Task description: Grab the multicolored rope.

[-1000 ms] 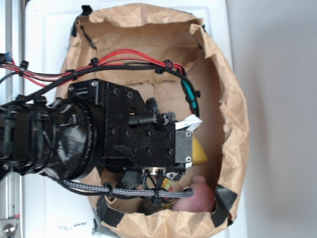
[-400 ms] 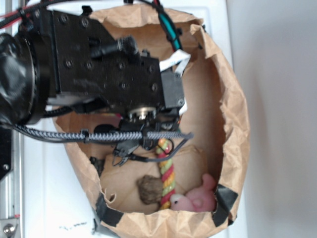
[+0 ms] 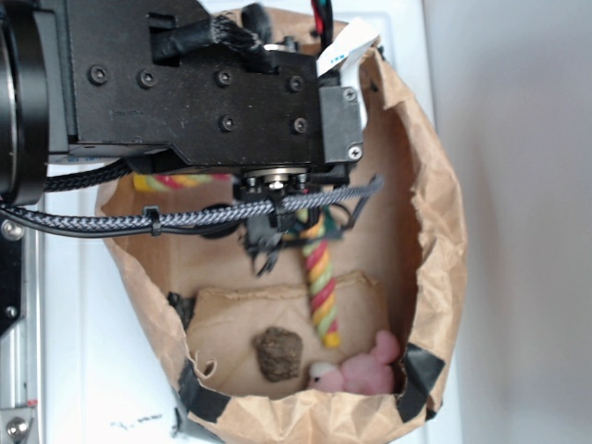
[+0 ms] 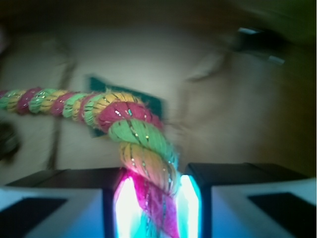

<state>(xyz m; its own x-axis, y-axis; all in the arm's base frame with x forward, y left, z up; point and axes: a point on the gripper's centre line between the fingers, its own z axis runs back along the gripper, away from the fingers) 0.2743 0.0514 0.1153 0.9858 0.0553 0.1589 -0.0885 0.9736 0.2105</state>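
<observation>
Brown paper bag (image 3: 435, 231) walls surround the scene; the multicolored rope (image 4: 133, 144) is pinched in the gripper (image 4: 157, 208) and hangs above the bag floor. Steady, vertical lifting is advised, clear of the black-grey cable (image 3: 185, 217).

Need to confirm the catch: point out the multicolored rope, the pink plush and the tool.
multicolored rope (image 3: 321, 277): exterior view, middle of hanging length.
pink plush (image 3: 365, 373): exterior view, its body.
tool (image 4: 151, 198): wrist view, between fingertips clamping the rope.

twisted cotton rope (image 4: 133, 144), crinkled matt paper bag (image 3: 435, 240)
</observation>
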